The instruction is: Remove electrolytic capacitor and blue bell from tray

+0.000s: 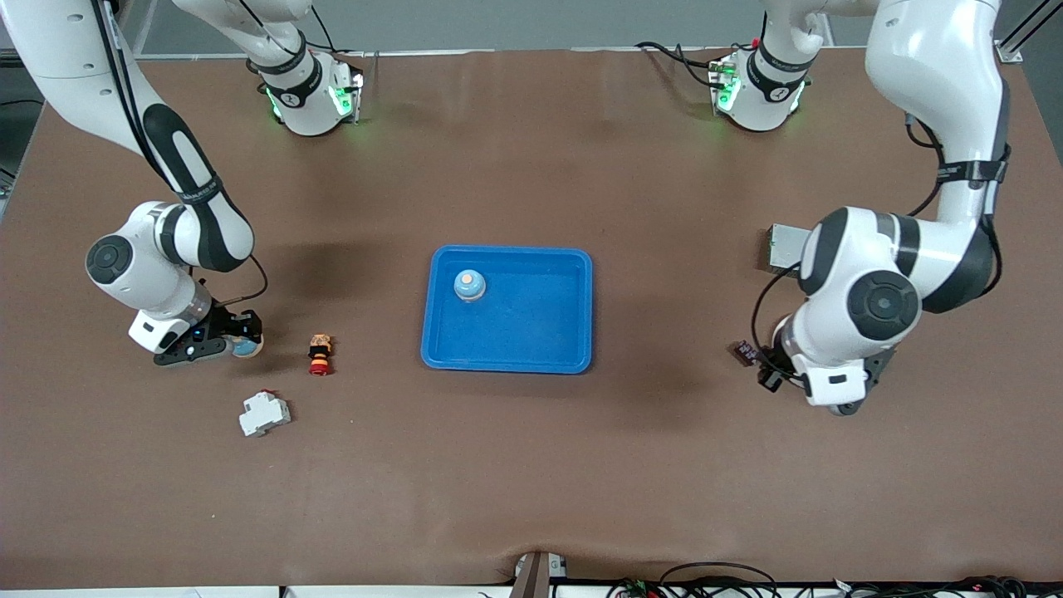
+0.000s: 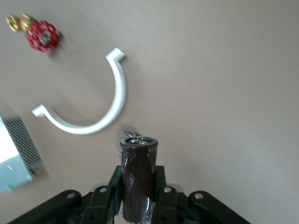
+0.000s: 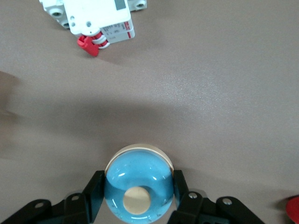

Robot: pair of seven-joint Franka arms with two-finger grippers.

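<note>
My right gripper is low at the right arm's end of the table. In the right wrist view it is shut on a blue bell with a cream button. A second blue bell stands in the blue tray in the middle of the table. My left gripper is raised at the left arm's end. In the left wrist view it is shut on a dark brown capacitor, whose end sticks out past the fingertips; the capacitor also shows in the front view.
A white circuit breaker and a red-and-yellow push button lie near my right gripper. A grey metal box lies by the left arm. The left wrist view also shows a white curved piece and a red valve.
</note>
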